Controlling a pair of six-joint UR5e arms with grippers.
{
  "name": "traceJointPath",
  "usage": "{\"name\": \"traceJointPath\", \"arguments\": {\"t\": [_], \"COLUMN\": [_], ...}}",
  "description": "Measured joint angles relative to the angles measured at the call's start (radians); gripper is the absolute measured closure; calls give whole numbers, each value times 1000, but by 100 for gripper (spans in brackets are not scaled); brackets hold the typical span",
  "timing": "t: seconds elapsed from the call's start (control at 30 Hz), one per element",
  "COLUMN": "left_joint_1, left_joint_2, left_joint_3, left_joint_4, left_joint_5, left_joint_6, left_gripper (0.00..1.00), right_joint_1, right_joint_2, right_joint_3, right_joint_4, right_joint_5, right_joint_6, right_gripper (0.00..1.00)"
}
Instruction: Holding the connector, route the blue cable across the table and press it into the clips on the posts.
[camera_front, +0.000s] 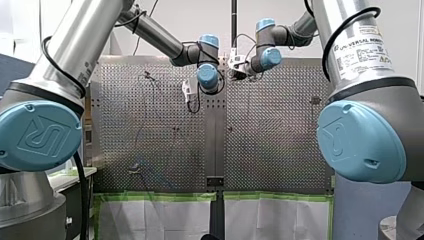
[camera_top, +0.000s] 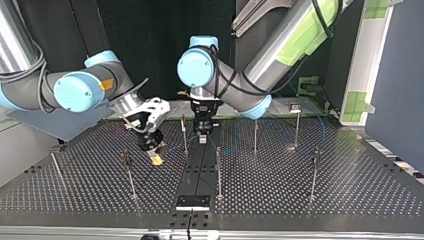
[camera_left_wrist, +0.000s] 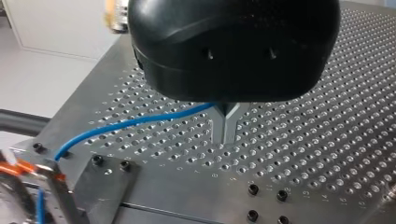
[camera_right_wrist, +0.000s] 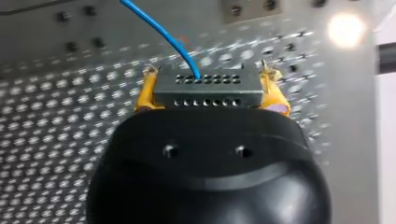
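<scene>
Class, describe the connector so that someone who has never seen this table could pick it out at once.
Over the perforated table, find my right arm's gripper, low at the top view's left. Between its yellow pads sits the connector, a small grey block. Unlike the thin posts nearby, it has two rows of small holes, with the blue cable running out of one.

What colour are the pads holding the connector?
Yellow; the pads of my right gripper clamp the connector. Best: right wrist view.

a robotics lab: two industrial arms (camera_front: 360, 140) over a perforated metal table (camera_top: 350, 190), thin posts (camera_top: 314, 175) around my right gripper (camera_top: 156, 159), green-taped panels (camera_top: 367, 65) beside the table.
</scene>
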Motion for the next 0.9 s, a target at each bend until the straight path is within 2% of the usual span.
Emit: {"name": "traceJointPath", "arguments": {"t": [0.2, 0.37, 0.57, 0.67, 0.8, 0.9], "left_joint_1": [-17, -23, -10, -5, 1, 4], "left_joint_2": [22, 23, -5, -33, -72, -96], "left_joint_3": [-51, -88, -143, -172, -212, -236], "left_joint_4": [49, 87, 141, 171, 210, 235], "left_joint_5": [-6, 7, 57, 87, 126, 150], "left_joint_6": [0, 2, -3, -5, -13, -23], "left_gripper": [100, 100, 100, 100, 100, 100], "right_joint_1": [-3, -5, -10, -13, -16, -19], "right_joint_2": [1, 1, 2, 4, 7, 11], "right_joint_3": [54, 97, 143, 168, 199, 227], "right_joint_4": [-11, -46, -91, -116, -148, -175], "right_joint_5": [8, 13, 37, 59, 89, 117], "right_joint_6": [0, 3, 31, 38, 34, 16], "right_gripper": [100, 100, 100, 100, 100, 100]}}
